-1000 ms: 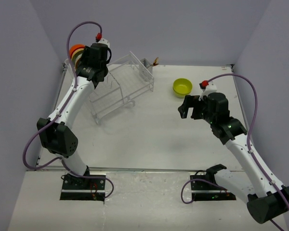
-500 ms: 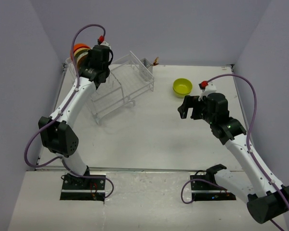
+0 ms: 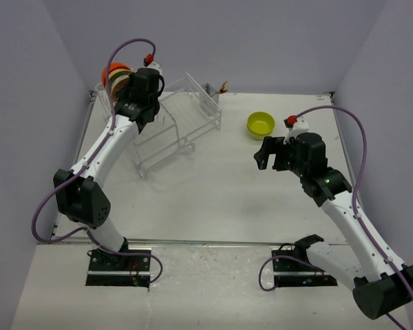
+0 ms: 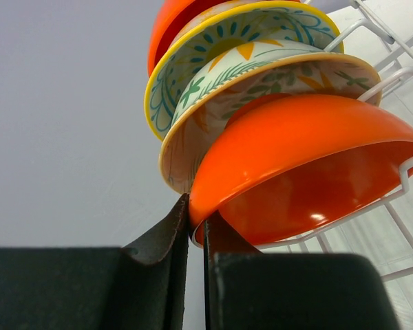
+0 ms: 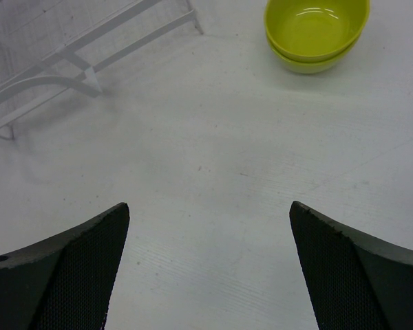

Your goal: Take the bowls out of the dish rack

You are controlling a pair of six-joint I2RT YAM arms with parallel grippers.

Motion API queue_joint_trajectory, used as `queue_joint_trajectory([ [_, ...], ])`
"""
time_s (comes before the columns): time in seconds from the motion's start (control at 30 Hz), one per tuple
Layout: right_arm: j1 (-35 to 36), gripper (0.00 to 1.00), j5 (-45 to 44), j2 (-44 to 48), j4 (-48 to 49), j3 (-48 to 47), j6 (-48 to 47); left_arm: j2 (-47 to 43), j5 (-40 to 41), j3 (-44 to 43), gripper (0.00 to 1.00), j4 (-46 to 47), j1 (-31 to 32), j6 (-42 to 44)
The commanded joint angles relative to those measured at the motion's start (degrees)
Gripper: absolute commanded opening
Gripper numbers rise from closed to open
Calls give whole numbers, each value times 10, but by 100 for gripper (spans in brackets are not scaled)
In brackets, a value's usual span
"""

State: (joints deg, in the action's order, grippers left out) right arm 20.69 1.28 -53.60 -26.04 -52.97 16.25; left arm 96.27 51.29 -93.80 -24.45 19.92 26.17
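Between the fingers of the left gripper [image 4: 196, 237], pinched narrow on its rim, the orange bowl [image 4: 303, 158] stands in the rack [image 4: 402, 180] just ahead, so lifting it straight out should spare the patterned bowl [image 4: 261, 75] behind, while the right gripper [image 5: 208, 206] hangs wide open.

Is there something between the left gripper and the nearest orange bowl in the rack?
No, nothing visible. The left gripper pinches the rim of that orange bowl, which sits in the dish rack.
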Motion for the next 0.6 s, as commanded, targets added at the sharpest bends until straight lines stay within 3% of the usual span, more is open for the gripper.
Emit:
queue_joint_trajectory([
  [0.0,2,99,13,6,23,2,-10,-38,-11,3,0,44,20,-1],
  [0.33,2,99,13,3,25,3,-10,-91,-9,34,0,101,24,-17],
  [0.57,2,99,10,5,32,4,-5,-120,-33,34,0,93,40,-39],
])
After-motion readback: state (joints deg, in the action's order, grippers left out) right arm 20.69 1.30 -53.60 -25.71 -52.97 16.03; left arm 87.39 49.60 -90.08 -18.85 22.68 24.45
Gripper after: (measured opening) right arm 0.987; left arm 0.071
